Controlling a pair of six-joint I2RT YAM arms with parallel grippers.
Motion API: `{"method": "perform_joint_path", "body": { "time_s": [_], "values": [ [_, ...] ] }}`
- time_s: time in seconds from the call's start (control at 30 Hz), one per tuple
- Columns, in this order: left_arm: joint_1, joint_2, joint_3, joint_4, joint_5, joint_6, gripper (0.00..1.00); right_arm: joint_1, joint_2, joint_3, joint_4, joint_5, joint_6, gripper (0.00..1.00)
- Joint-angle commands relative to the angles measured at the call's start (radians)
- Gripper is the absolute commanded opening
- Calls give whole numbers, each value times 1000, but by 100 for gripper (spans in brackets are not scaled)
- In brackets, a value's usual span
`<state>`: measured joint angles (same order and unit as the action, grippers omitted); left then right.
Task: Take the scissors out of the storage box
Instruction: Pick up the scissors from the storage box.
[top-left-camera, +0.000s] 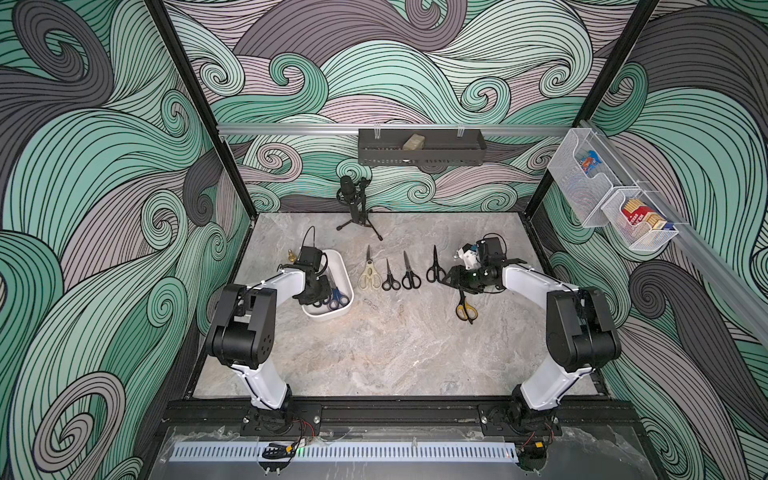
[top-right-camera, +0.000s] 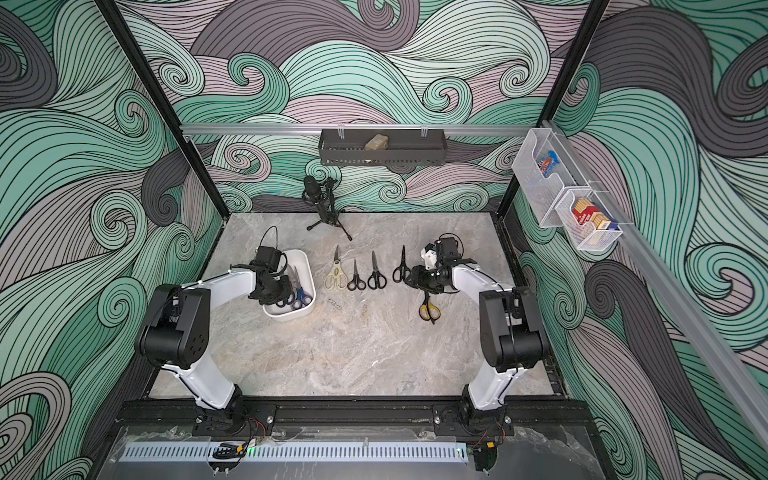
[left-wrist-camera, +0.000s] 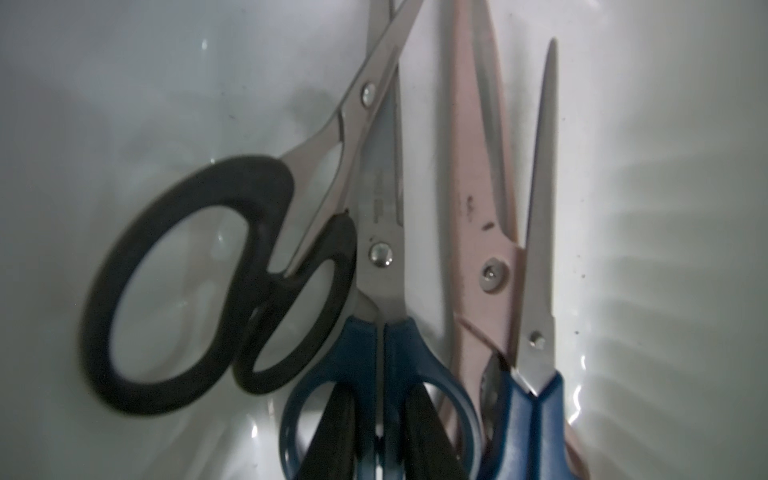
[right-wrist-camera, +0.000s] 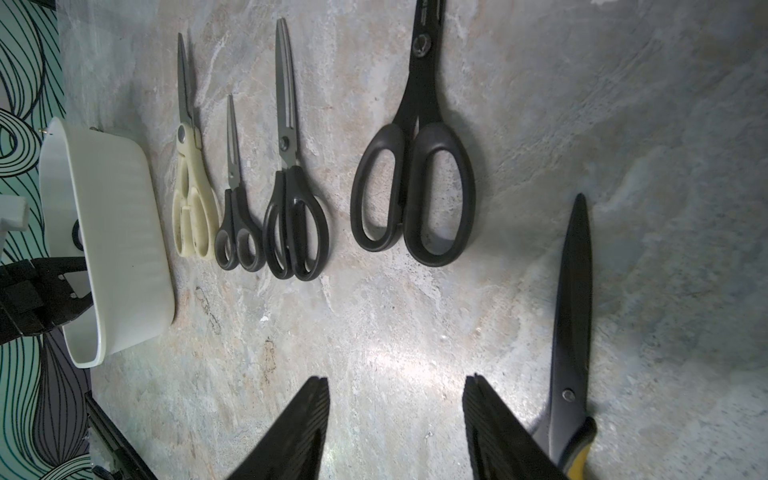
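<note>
Scissors (top-left-camera: 410, 272): four pairs lie in the white box (top-left-camera: 328, 316) at the table's (top-left-camera: 374, 353) 9 o'clock. Five lie out on the table, four in a row toward 12 and a yellow pair (top-left-camera: 466, 309) toward 3. Left gripper (left-wrist-camera: 380, 384) is inside the box, pinched on the handle of a blue pair (left-wrist-camera: 382, 345); right gripper (right-wrist-camera: 395, 378) hovers beside the yellow pair, fingers apart.
</note>
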<state>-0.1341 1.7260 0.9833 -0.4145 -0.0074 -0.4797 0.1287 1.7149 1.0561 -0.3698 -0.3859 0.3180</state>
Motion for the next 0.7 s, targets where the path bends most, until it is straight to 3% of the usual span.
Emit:
{"method": "perform_joint_path", "body": {
  "time_s": [0.0,0.23,0.67],
  "values": [
    [-1,-25,37,-89,-4,16,0,20,-10,42,-1,-36,-1,56],
    [0,-104,57,-125,34,18,0,124,-12,89,5,-49,15,56],
    [0,-204,27,-106,159,-11,0,359,61,181,148,-196,74,55]
  ]
}}
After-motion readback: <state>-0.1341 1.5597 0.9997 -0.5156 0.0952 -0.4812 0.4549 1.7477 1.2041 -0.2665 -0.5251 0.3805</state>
